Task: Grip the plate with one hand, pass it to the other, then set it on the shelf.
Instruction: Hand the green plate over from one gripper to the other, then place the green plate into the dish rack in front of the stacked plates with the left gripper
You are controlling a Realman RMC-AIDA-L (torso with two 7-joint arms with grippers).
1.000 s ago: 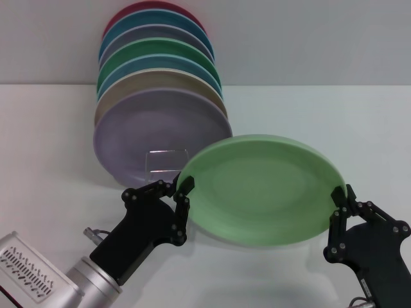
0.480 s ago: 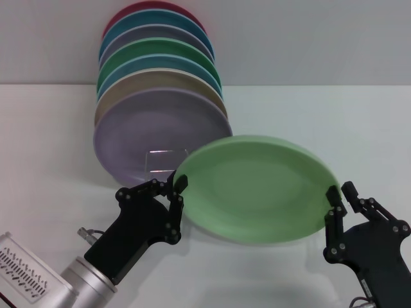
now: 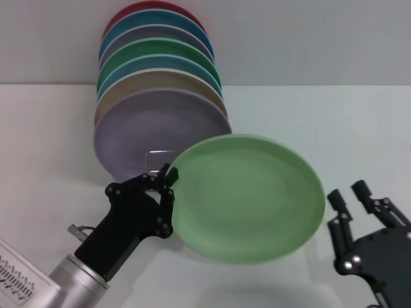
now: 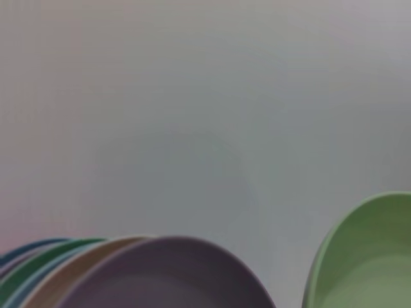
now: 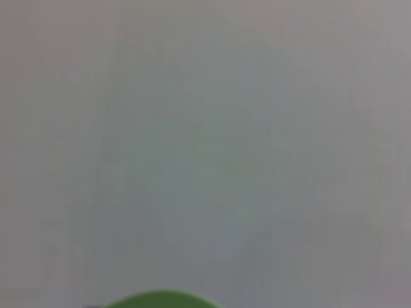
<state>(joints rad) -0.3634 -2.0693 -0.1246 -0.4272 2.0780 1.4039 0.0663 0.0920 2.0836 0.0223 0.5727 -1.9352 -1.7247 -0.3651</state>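
The left hand [image 3: 168, 183], black with two fingers on a silver-grey ribbed wrist, is clamped on the near-left rim of the round, shallow, matte light mint-green plate [image 3: 247, 196] and carries it tilted above the white worktop [image 3: 334, 122], its face turned up and toward the robot. The right hand [image 3: 352, 200], all black, sits just beside the plate's right edge with its two fingers spread and pointing up, apart from the rim and gripping nothing.

Just behind the left hand and the held plate stands a row of plates on edge: a lilac plate [image 3: 148, 135] in front, then a beige one, a light blue one, a darker green plate [image 3: 160, 48], a grey-lilac one, a teal one and a dark red one at the back. The rectangular front loop of the thin silver wire rack [image 3: 160, 160] shows against the lilac plate, partly covered by the mint plate's rim and the left hand. In the left wrist view the mint plate's edge [image 4: 366, 256] sits near the lilac plate [image 4: 167, 276].
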